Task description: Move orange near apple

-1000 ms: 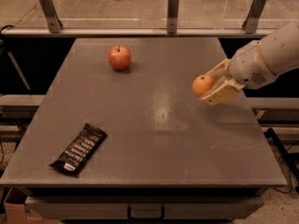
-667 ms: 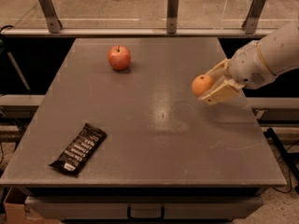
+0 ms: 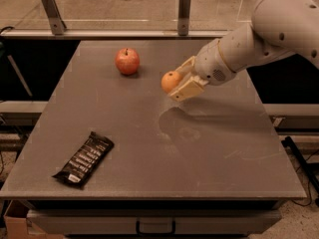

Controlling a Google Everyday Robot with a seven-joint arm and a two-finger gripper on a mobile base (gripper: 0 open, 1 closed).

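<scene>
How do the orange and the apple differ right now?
The orange is plain orange and held above the table in the gripper; the apple is red with a stem, resting on the table. The orange looks slightly smaller. Both are round fruit.

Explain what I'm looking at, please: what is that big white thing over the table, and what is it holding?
The big white thing is a robot arm reaching in from the picture's right. The pictures are all taken by one camera looking down on the grey table from its near side; where the camera is mounted is unknown. At the arm's end is the gripper, a two-finger clamp. It is shut on an orange, held above the table's middle. A red apple sits further left, toward the far edge, apart from the orange. A dark snack bar lies near the front left corner. The job is to put the orange near the apple.
</scene>
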